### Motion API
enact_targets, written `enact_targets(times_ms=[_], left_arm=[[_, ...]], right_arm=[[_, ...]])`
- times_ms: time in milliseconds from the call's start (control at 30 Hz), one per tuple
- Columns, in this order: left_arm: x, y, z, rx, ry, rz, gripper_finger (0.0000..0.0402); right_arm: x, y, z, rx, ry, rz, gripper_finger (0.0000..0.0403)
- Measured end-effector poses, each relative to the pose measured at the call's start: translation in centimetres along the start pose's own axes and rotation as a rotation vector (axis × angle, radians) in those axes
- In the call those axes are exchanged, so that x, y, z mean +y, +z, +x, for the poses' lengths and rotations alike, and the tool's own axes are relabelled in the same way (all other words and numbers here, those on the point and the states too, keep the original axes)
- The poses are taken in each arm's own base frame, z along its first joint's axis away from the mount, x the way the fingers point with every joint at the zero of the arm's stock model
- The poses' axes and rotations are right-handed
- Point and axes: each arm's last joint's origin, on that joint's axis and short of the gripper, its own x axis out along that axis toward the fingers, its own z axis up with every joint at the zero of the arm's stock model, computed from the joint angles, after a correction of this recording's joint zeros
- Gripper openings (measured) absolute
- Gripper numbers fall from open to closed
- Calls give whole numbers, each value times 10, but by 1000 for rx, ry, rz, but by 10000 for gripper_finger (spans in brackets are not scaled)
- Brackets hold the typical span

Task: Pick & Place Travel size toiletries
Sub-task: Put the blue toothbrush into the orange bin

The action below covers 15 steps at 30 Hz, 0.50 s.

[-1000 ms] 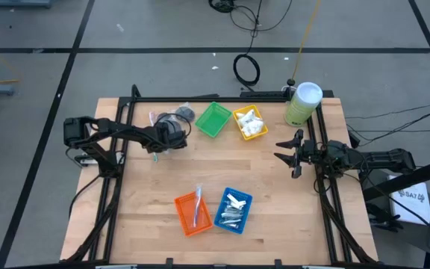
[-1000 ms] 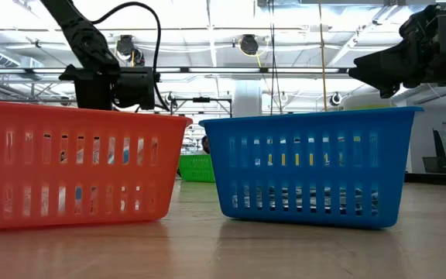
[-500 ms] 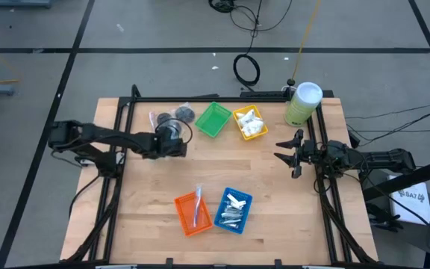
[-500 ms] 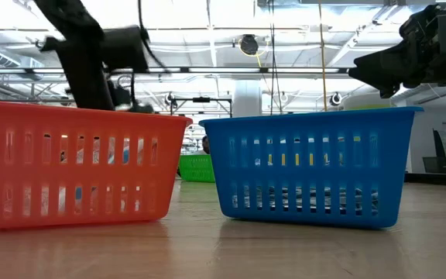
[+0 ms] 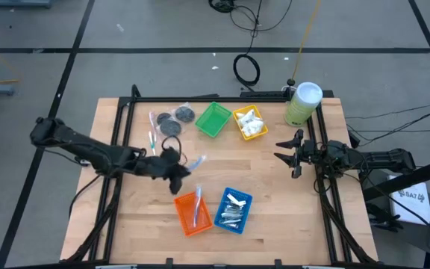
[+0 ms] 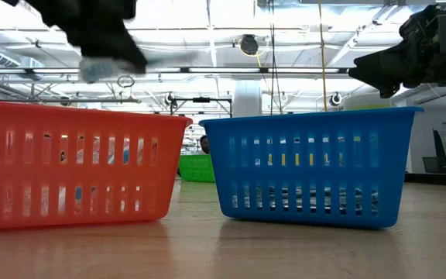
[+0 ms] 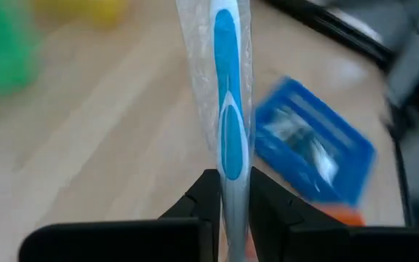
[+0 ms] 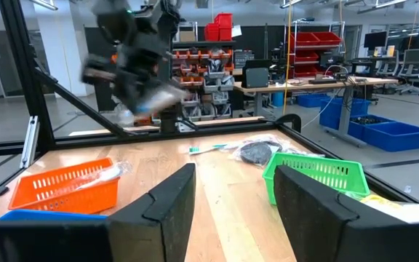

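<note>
The left gripper (image 5: pixel 179 170) is hanging over the pale wooden desk (image 5: pixel 275 202), just beside the back edge of the small orange slotted plastic tray (image 5: pixel 192 212), w/ its jaws pinching a slim clear-plastic-wrapped toothbrush w/ a blue and white handle (image 7: pixel 228 109). In the left wrist view the stick is standing out straight from between the two dark fingers (image 7: pixel 204 204), its wrapper crinkled and see-through along the blue stripe, w/ the small blue slotted plastic tray (image 7: pixel 313 149) blurred beyond it. From above, the wrapped end is poking out toward the desk's middle (image 5: pixel 195 161). The orange tray is already holding at least one similar clear stick w/ blue and red (image 5: pixel 197 207); the blue tray next to it is holding silver foil tubes (image 5: pixel 233 211). Near the desk's back edge three dark grey round discs (image 5: pixel 176 118) are lying beside another loose wrapped stick (image 5: pixel 152 128), well apart from the held one. The small green plastic tray (image 5: pixel 213 119) is sitting beside the small yellow plastic tray (image 5: pixel 250 123), which is holding white packets (image 5: pixel 252 122). The tall pale green canister w/ a white lid (image 5: pixel 302 103) is standing at the back right corner. The right gripper (image 5: pixel 281 150) is waiting at the desk's right edge, jaws spread, nothing between them.
</note>
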Motion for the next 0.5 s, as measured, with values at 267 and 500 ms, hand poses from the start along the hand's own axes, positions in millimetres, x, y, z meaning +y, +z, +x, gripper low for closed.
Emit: enact_targets(times_ms=[267, 500], left_arm=[[-30, -16, -4, -44, -169, 986, 25], [-45, -8, -1, -162, -227, 1161, 34]], right_arm=[[0, 0, 0, 0, 0, 0, 175], [0, 0, 0, 0, 0, 0, 175]])
